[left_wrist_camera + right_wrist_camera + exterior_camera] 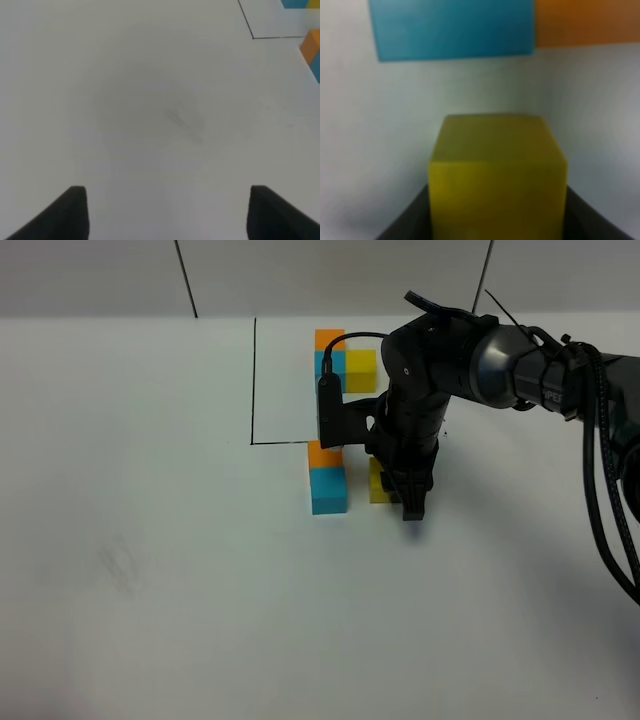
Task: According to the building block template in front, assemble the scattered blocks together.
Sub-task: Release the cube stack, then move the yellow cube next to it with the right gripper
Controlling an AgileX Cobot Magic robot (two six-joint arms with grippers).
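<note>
The small yellow cube [379, 483] sits on the white desk [150, 540], a narrow gap to the right of the joined orange cube [324, 454] and blue cube [328, 490] — all just below the black-framed template trio [345, 362]. The right arm's jaws [412, 508] are clenched, pressing against the yellow cube. The left arm's jaws [167, 210] stand released over bare desk.

Yellow block [378, 483] mostly hidden behind right pincer [412, 508]; template's blue cube [326, 364] partly covered.
</note>
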